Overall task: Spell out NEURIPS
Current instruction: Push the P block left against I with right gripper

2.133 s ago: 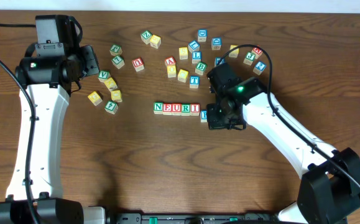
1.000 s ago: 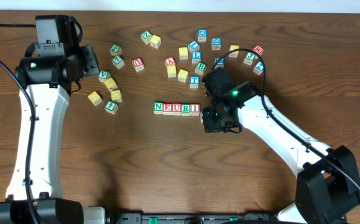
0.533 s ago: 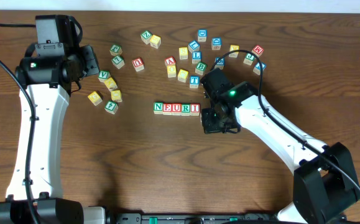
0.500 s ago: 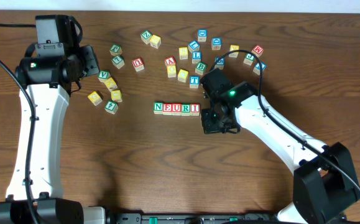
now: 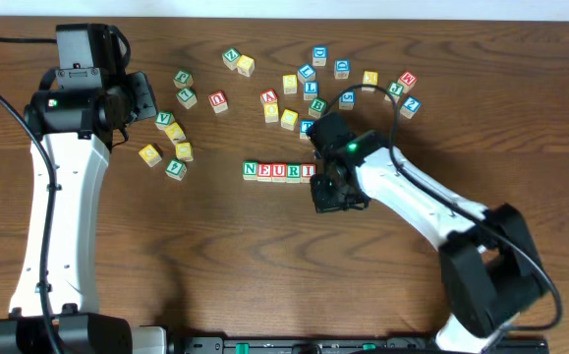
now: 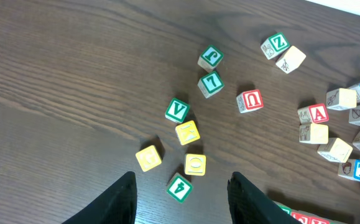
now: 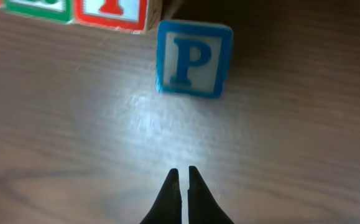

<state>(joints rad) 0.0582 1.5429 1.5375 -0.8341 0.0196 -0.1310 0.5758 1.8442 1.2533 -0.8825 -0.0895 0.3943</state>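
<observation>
While the blue P cube [image 7: 194, 59] lies on the desk [image 7: 74, 124] just beside the red I cube [image 7: 111, 12], set below the row [image 5: 279, 171], it should be nudged squarely upward by the clenched, empty right hand [image 7: 183, 177].

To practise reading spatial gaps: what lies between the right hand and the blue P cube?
Nothing. The right wrist view shows only bare wooden table between the shut right hand and the blue P cube.

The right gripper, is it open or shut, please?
Shut: the right gripper has its fingers pressed together, empty; the P cube lies beyond.
</observation>
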